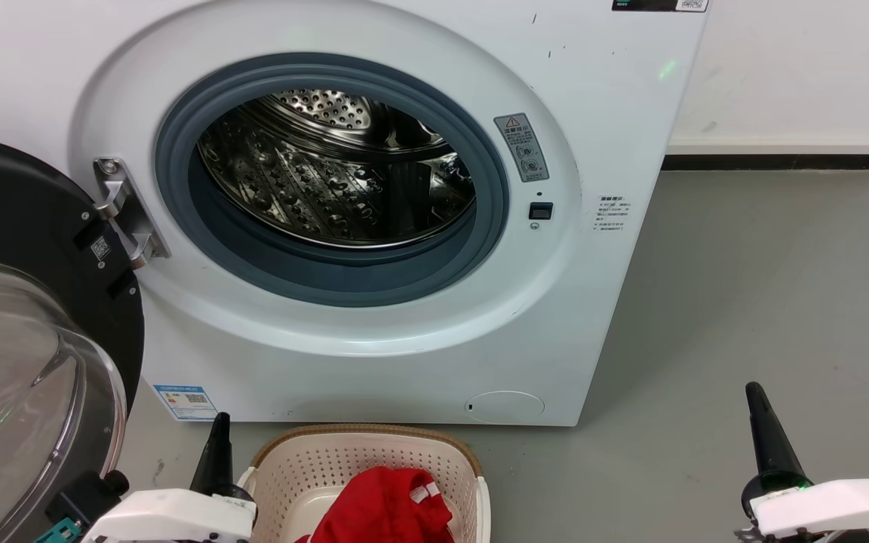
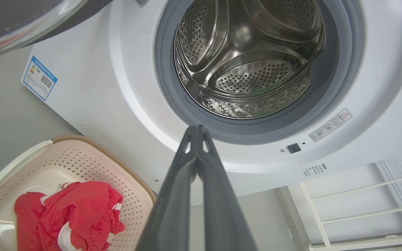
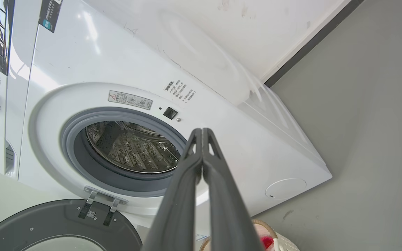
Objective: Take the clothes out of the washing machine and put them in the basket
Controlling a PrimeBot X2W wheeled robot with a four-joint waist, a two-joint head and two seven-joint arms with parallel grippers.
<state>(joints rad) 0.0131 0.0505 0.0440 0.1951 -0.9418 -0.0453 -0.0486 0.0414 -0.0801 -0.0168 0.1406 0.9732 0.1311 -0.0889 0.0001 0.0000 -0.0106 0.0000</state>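
- The clothes (image 1: 385, 505), bright red with white patches, lay crumpled in the basket (image 1: 291, 467) at 6 o'clock of the washing machine (image 1: 615, 151).
- Left gripper (image 1: 220, 422) and right gripper (image 1: 754, 392) were clenched on nothing.

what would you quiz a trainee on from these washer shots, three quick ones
1. True or false: the drum looks empty.
2. Where are the red clothes? A in the basket; B in the drum; C half in each.
3. Fill in: the left end effector and the right end effector are both ____.
Key: 1 true; 2 A; 3 shut.
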